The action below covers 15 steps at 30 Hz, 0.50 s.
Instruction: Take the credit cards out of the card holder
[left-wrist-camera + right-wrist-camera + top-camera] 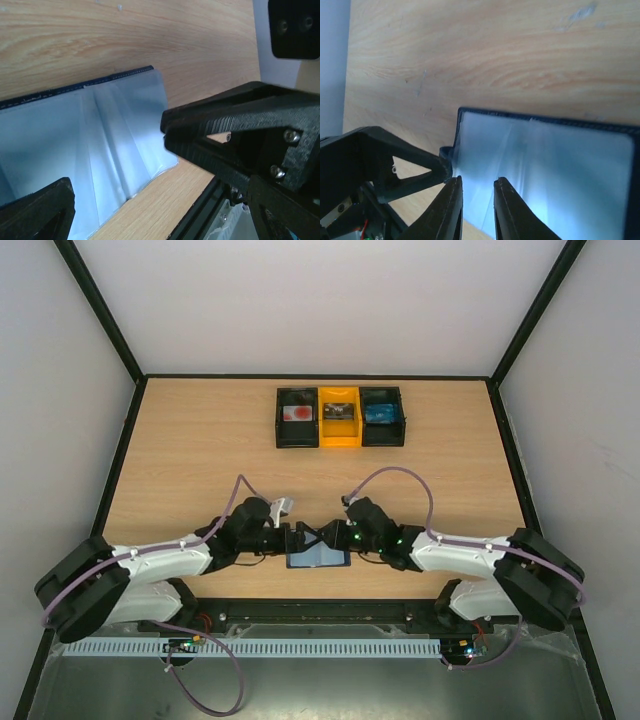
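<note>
Card holder [318, 559] lies unfolded and flat on the table [200, 460], low in the centre of the top view, directly between the two wrists. Pale grey-blue inside faces up.

Left gripper [117, 162]: jaws spread wide, straddling one end of the holder, with nothing clamped. From the right wrist view one of its fingers [420, 172] sits at the small tab [446, 151] on the holder's edge, seemingly touching it.

Right gripper [478, 179]: fingers drawn in to a narrow slit over the holder's far part. Pale lining shows through the gap. I cannot tell whether a pocket layer or a card is pinched.

No card edge is visible in the pockets from either wrist view, though the folds could hide one.

Upper centre of the top view has three small boxes in a row. The right black box [402, 422] contains a blue card [382, 414]. The left black box [279, 422] holds a pale item with a red mark. The yellow box [339, 440] holds something dark that is too small to identify.

Judgement: removal looks mostly done, with at least the blue card out and well away from the holder. What is left is probably checking or emptying the last pocket.
</note>
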### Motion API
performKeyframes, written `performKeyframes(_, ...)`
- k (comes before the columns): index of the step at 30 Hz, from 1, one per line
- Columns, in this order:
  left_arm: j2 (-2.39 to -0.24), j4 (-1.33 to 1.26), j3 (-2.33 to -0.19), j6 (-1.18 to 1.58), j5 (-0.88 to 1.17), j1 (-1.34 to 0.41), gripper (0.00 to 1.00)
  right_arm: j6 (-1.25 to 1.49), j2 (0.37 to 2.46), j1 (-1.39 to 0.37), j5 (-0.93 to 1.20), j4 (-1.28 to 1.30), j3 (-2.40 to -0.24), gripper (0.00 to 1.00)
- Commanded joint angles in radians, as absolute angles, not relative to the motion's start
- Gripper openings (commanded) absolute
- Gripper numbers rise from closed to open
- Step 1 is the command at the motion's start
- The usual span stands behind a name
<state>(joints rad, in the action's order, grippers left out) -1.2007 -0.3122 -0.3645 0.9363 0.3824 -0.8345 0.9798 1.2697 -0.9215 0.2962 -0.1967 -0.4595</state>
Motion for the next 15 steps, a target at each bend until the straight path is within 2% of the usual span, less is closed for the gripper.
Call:
performKeyframes(1, -1.230, -0.424, -0.334, 0.982, 0.427, -0.827, 0.95, 1.057, 1.318, -0.970, 0.284, -0.339, -0.432, 0.16)
performKeyframes(5, -1.250, -0.371, -0.343, 0.973, 0.384, -0.825, 0.94, 1.076, 1.371, -0.998, 0.291, -0.395, -0.430, 0.15)
performKeyframes(9, -1.232, -0.308, -0.328, 0.969, 0.308, -0.810, 0.91, 1.077, 1.409, -1.015, 0.288, -0.407, -0.434, 0.18)
performKeyframes(15, -1.227, -0.240, -0.323, 0.941, 0.275, -0.789, 0.77, 1.086, 1.444, -1.025, 0.264, -0.429, -0.404, 0.16)
